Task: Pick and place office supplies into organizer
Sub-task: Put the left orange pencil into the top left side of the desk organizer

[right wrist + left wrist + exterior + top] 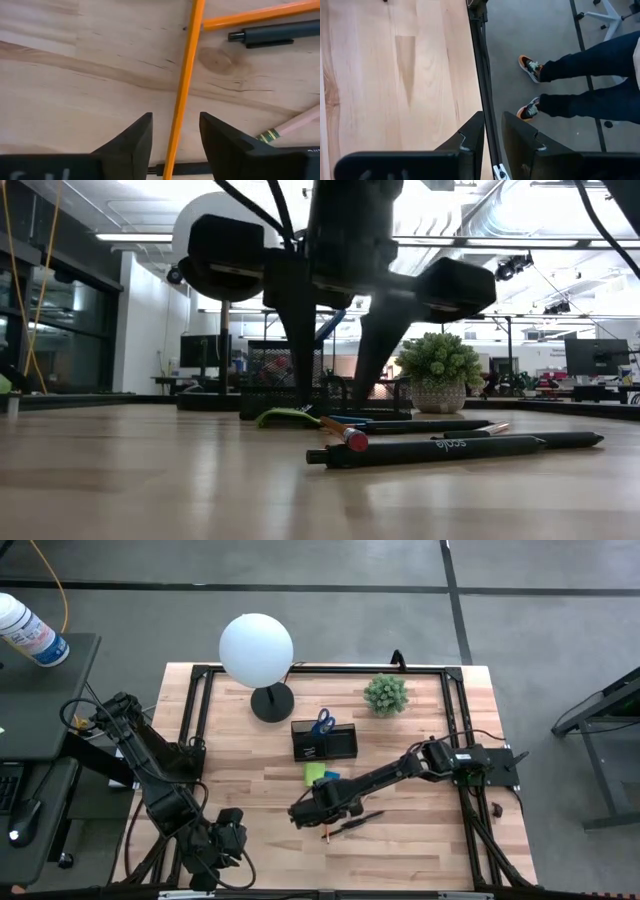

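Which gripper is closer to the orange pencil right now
The right gripper: its open fingers straddle the orange pencil on the table. The left gripper is parked at the table's front-left corner, well away from the pencil.

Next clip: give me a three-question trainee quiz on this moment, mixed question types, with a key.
1. True or false: the orange pencil lies between the open fingers of the right gripper.
2. Where are the blue-handled scissors? A) on the bare table B) standing in the organizer C) held by the left gripper
3. Fill in: the left arm waits at the table's ____ edge, away from the supplies, with nothing between its fingers.

Key: 1 true; 2 B; 3 front-left.
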Action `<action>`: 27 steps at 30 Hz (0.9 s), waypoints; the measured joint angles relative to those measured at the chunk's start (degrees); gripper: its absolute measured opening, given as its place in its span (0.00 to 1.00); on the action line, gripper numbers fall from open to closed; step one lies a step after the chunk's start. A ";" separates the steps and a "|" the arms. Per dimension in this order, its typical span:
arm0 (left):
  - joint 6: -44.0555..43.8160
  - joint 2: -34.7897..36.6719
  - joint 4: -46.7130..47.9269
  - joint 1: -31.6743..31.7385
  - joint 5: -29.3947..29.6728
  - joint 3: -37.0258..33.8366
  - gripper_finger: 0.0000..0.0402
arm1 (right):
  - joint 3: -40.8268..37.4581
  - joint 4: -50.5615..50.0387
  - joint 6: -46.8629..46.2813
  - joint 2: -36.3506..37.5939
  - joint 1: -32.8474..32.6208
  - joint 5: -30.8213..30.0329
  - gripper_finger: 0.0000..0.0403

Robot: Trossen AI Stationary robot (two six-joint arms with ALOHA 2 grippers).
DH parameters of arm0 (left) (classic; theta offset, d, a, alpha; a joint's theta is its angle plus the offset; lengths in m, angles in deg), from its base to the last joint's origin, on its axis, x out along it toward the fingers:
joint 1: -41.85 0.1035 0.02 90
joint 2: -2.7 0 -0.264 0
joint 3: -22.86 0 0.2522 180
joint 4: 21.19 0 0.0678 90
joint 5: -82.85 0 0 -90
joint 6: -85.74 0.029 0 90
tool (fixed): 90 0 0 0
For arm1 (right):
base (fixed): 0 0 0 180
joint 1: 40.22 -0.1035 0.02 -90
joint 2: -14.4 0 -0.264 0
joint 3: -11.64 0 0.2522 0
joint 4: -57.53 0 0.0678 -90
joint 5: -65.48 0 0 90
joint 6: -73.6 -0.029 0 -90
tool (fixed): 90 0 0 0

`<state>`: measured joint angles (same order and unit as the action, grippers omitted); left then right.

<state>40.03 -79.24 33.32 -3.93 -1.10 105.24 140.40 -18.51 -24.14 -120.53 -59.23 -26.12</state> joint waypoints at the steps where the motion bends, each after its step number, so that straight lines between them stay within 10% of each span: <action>1: 0.04 0.00 -0.04 0.02 0.00 0.00 0.14 | 0.00 -0.05 0.04 -0.08 0.00 -0.14 0.39; 12: 0.41 0.00 -0.15 0.02 0.02 0.00 0.14 | 0.00 0.47 0.85 -1.95 0.45 -0.36 0.39; 27: 0.45 0.01 -0.17 0.02 0.02 0.00 0.14 | 0.00 0.22 4.90 -1.97 1.75 -1.64 0.08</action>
<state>40.48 -79.22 33.15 -3.90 -1.08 105.24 140.40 -18.30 -19.23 -122.50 -57.48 -27.76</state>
